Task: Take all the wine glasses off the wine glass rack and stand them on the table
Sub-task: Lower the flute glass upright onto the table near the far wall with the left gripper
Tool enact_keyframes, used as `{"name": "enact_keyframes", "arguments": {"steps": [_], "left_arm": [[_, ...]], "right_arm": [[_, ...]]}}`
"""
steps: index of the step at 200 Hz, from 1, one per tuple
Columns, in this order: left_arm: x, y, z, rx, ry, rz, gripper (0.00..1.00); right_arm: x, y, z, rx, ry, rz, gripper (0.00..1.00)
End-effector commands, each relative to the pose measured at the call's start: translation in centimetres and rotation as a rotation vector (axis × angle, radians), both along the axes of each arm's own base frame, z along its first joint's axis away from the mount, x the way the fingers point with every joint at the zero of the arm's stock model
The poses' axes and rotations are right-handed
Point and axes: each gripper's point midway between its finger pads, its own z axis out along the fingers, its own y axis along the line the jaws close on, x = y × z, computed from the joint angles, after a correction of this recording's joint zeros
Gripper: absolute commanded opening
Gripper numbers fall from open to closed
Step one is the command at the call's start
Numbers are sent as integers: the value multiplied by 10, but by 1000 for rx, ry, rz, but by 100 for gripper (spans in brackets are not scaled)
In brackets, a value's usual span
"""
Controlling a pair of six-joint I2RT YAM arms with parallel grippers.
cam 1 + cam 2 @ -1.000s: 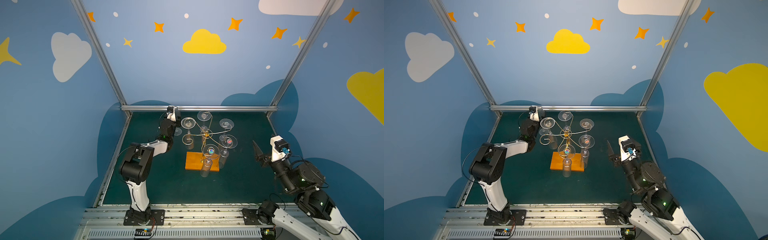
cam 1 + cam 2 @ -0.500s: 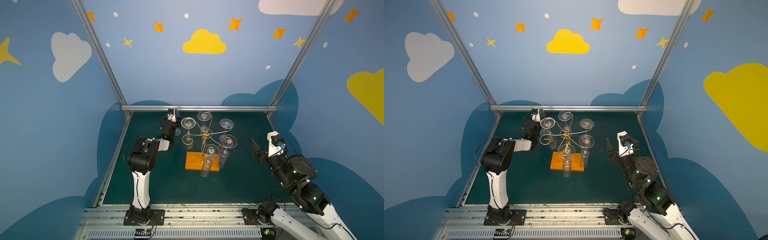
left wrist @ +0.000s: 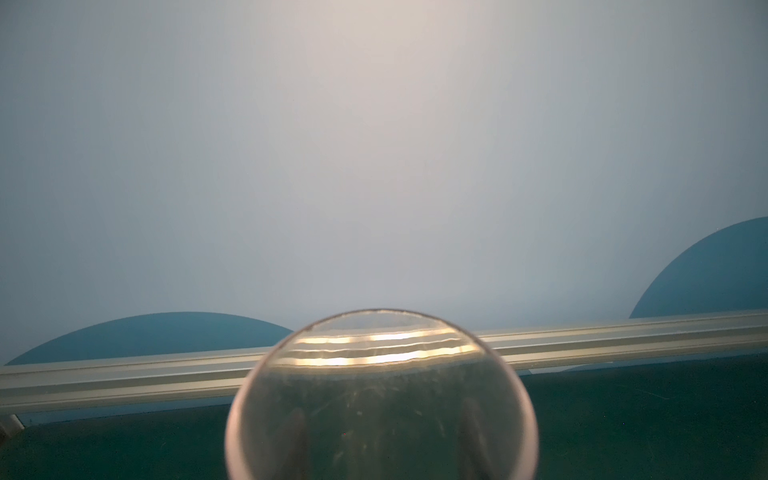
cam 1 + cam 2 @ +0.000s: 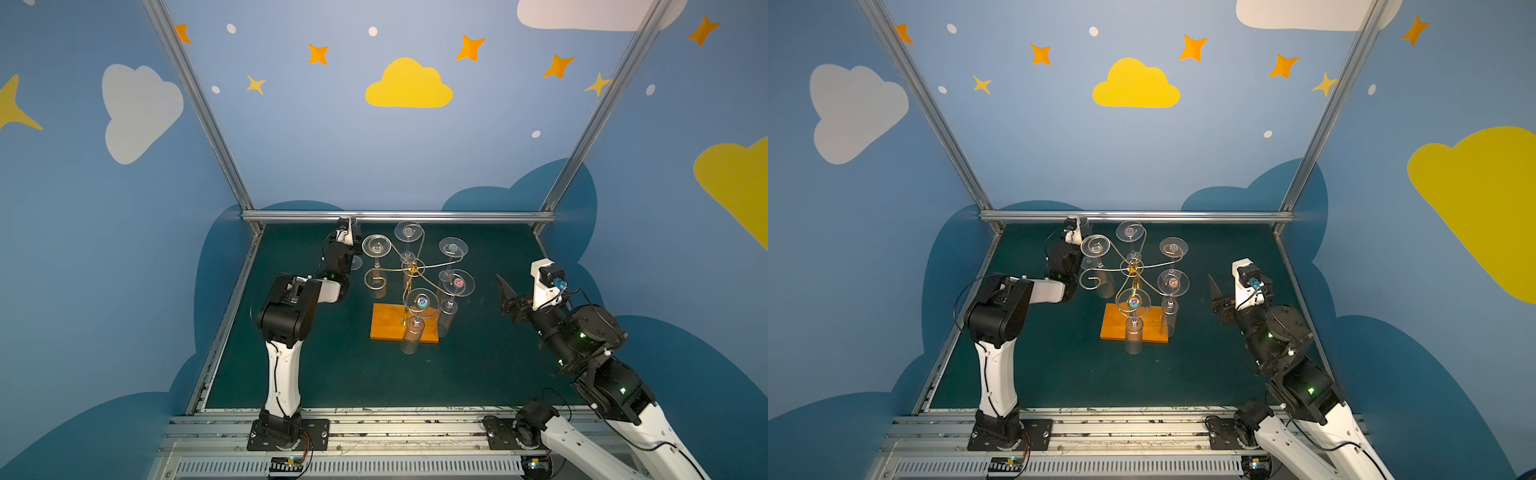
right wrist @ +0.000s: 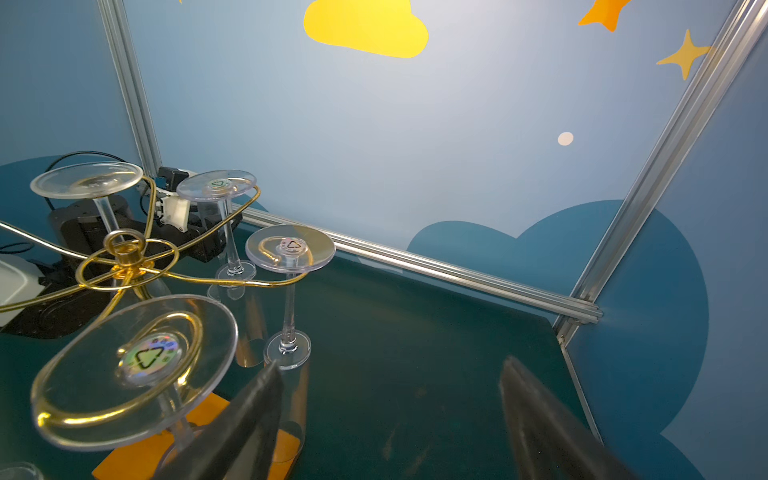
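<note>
On the green worktop point(image 4: 332, 374), centre, the wine glass rack point(image 4: 410, 269) carries five glasses point(image 4: 422, 300) foot-up, one curl point(image 4: 375, 283) empty. A sixth wine glass point(image 3: 380, 374) is off it, back-left by the rail point(image 4: 415, 216), clamped in the left end effector point(image 3: 382, 432). The right end effector point(image 5: 390, 395) gapes wide, empty. Glass likely light, slick, brittle: take the bowl gently. Only the left wrist view shows the grip; top views hide it.

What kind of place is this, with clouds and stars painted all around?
Most likely a robot testing booth, not a bar: a left arm and right arm bolted to a metal rail, painted panels in an aluminium frame, one wine glass rack.
</note>
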Motion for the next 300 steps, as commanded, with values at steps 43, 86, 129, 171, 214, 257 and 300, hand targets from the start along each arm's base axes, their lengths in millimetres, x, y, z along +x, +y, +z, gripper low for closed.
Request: {"name": "enact_keyframes", "arguments": {"steps": [43, 86, 129, 171, 214, 257, 300], "left_arm": [[1, 0, -9, 9, -20, 29, 45], [0, 1, -13, 9, -14, 37, 53], [-1, 3, -16, -9, -2, 49, 66], [-3, 6, -12, -10, 3, 61, 73], [-9, 10, -4, -10, -6, 75, 83], [-21, 17, 19, -19, -34, 96, 88], [-36, 14, 38, -24, -33, 75, 90]], "right_arm": [[-5, -6, 7, 37, -13, -9, 81], [-4, -6, 5, 33, -7, -6, 81], [-7, -7, 6, 38, -13, -4, 81], [-11, -11, 10, 43, -23, -7, 81], [-13, -11, 9, 50, -19, 1, 81], [-16, -12, 13, 59, -22, 9, 81], [-18, -11, 16, 75, 19, 14, 81]]}}
